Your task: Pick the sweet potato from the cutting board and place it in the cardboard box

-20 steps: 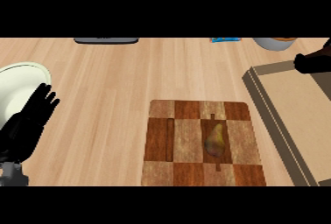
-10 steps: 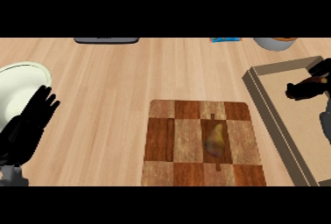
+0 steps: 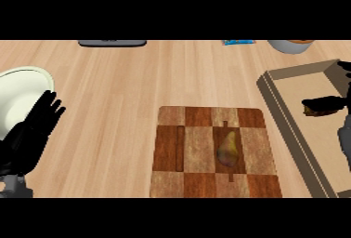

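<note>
The open tan cardboard box (image 3: pixel 288 93) runs off the right edge and the lower edge, so its full length is unseen. Over it, the black right hand (image 3: pixel 322 106) is cut by the right edge; only part shows, and whether its fingers are curled cannot be told. The black left hand (image 3: pixel 31 132) covers part of the round cream plate (image 3: pixel 24 86), which also leaves the left edge. Along the top, a flat dark grey object (image 3: pixel 112 43), a small blue item (image 3: pixel 238 42) and a grey round vessel (image 3: pixel 291 46) are each cropped, too little showing to identify.
</note>
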{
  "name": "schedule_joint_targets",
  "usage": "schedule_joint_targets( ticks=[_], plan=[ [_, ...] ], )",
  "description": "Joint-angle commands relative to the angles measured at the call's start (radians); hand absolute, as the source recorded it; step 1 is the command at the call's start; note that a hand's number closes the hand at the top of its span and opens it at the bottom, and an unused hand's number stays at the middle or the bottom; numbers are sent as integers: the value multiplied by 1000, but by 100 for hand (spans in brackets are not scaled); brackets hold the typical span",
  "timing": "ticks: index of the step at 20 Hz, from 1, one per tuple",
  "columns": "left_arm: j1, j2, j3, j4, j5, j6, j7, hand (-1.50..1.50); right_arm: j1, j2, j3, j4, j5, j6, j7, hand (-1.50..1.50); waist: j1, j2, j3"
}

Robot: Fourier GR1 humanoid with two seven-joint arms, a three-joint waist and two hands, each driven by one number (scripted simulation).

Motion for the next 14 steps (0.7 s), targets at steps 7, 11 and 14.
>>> schedule_joint_targets(
  ticks=[7, 11, 14],
  plan=[
    [20, 1, 22, -10, -4, -2, -4, 0, 45, 84, -222, -207, -222, -243, -80, -150, -9, -3, -1],
    [39, -13, 3, -67, -13, 7, 32, 0, 189, 0, -348, -309, -373, -147, -126, -150, -14, -4, 0],
    [29, 1, 43, -16, 6, -20, 4, 0, 304, 39, -391, -468, -459, -109, -115, -150, -20, -6, -1]
  ],
)
